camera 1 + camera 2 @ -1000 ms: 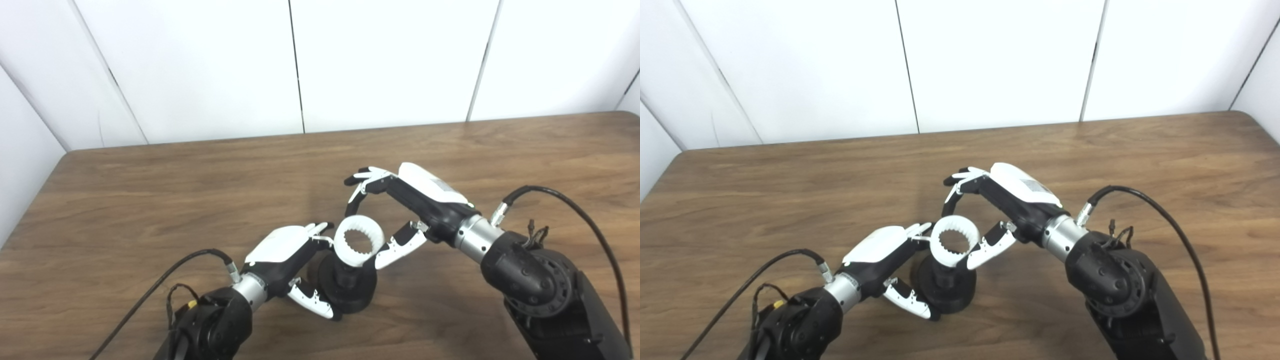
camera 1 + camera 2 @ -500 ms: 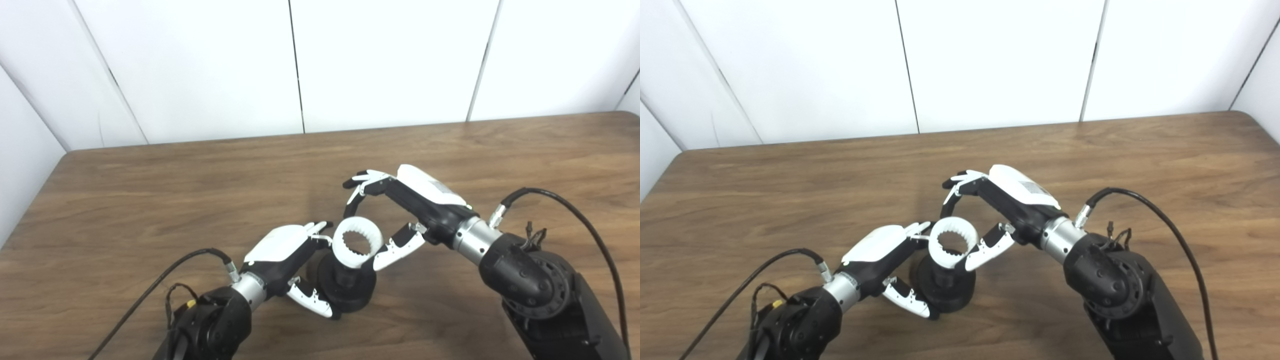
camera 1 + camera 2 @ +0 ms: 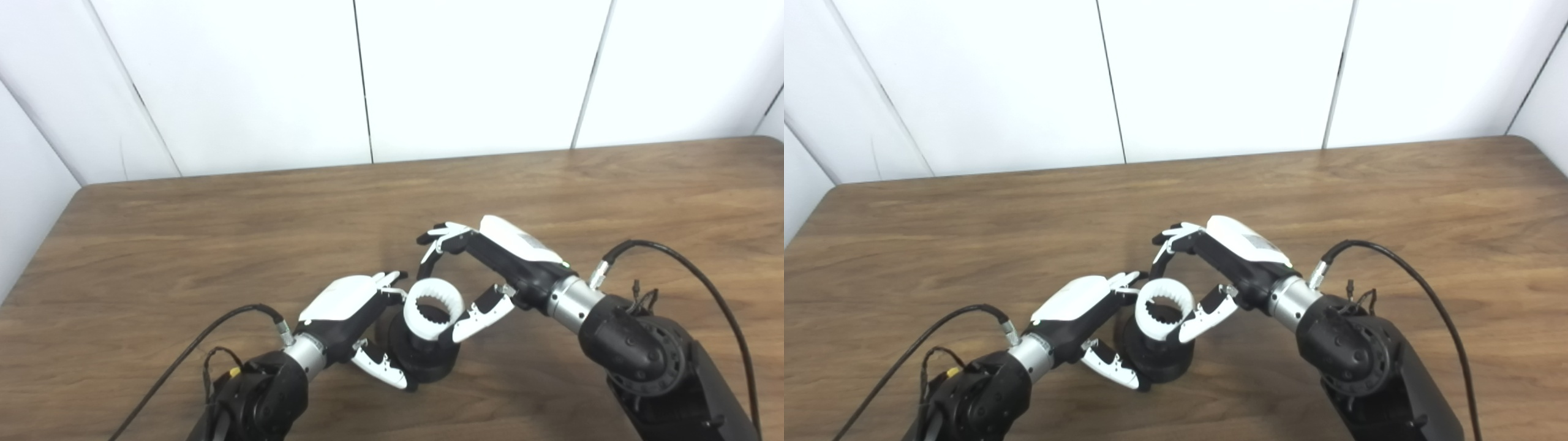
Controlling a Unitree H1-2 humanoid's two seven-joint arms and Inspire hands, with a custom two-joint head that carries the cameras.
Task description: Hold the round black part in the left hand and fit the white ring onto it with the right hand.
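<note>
The round black part (image 3: 422, 361) stands on the table near the front, and my left hand (image 3: 352, 309) is shut on its left side, thumb below and fingers above. A white ring (image 3: 432, 300) with a toothed inner edge is held above the black part, tilted toward me. My right hand (image 3: 490, 269) is shut on the ring, fingers curled over its far edge and thumb against its right side. In the right eye view the ring (image 3: 1164, 306) covers the top of the black part (image 3: 1154, 358), so the gap between them is hidden.
The brown wooden table (image 3: 184, 245) spreads to both sides and behind the hands. White wall panels (image 3: 367, 79) rise at its far edge. A black cable (image 3: 692, 269) loops off my right wrist and another cable (image 3: 202, 343) off my left.
My right hand has come down and slightly left with the white ring, lowering it toward the black part. My left hand and the black part have stayed in place.
</note>
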